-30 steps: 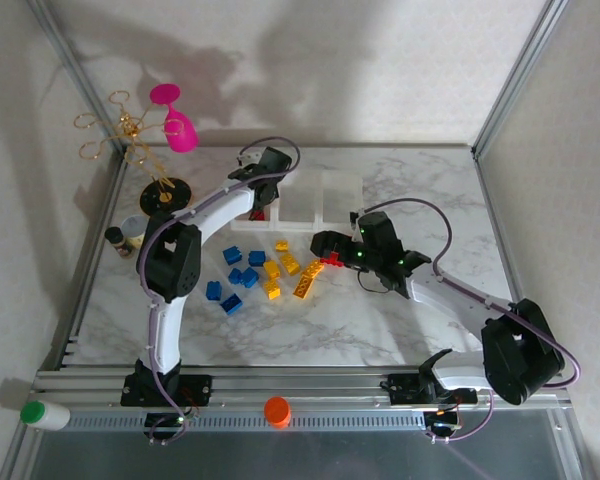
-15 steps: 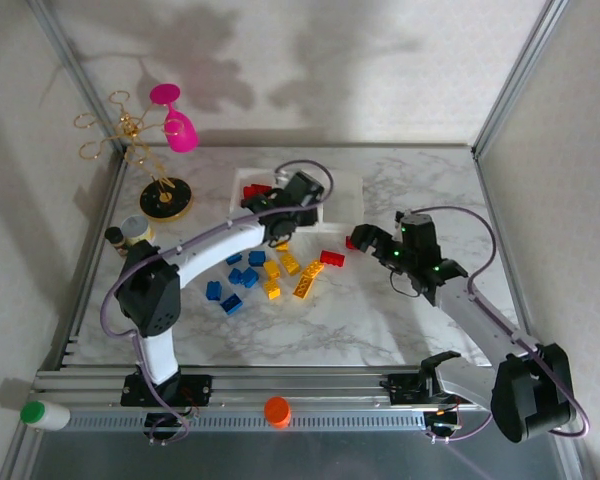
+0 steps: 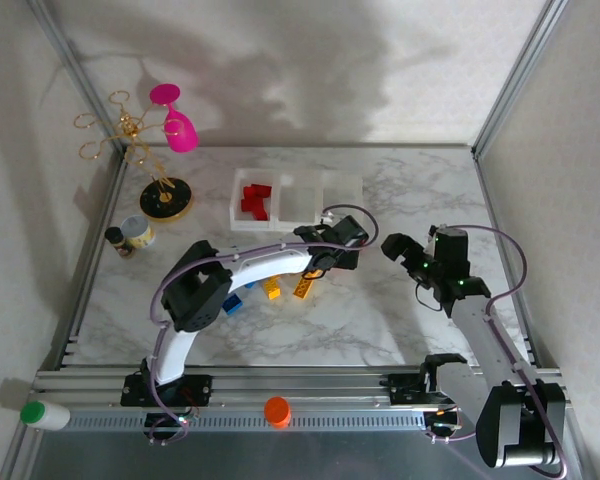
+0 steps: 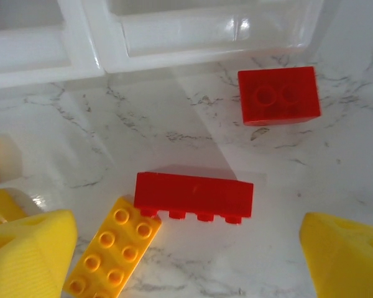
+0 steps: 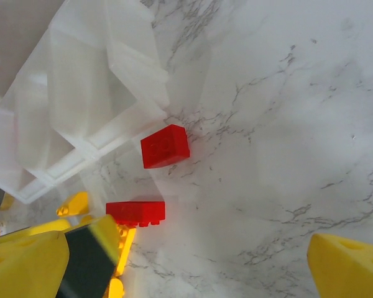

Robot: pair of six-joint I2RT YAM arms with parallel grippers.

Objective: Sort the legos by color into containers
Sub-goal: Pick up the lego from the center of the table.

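- Blues first, at the left end of the pile: blue legos [image 3: 232, 303] lie on the marble table [image 3: 380, 325], tucked against the left arm [image 3: 250, 262], none of them binned.
- Next along, yellow legos [image 3: 272, 289] sit loose on the marble, and a long yellow plate [image 4: 112, 254] lies flat with one corner right by the reds.
- Up at the back stand the containers [image 3: 342, 184]. The left compartment has red bricks [image 3: 254, 200] in it, while the middle and right ones look bare from above.
- Now the left gripper [image 4: 186, 248]: it hangs low just in front of the bins, jaws spread wide, nothing in them. The long red brick [image 4: 196, 195] lies on its side right under the gap, studs facing the near edge.
- A little further right, the short red brick [image 4: 278, 94] sits studs-down, near the bin wall but apart from it.
- Off to the right, the right gripper [image 5: 186, 264] is clear of the pile, jaws gaping, carrying nothing, and its camera looks across at those same two reds.
- Score so far, as I read it: red is partly sorted with two pieces out, yellow and blue not started, so well under halfway. The long red looks like the next pick.
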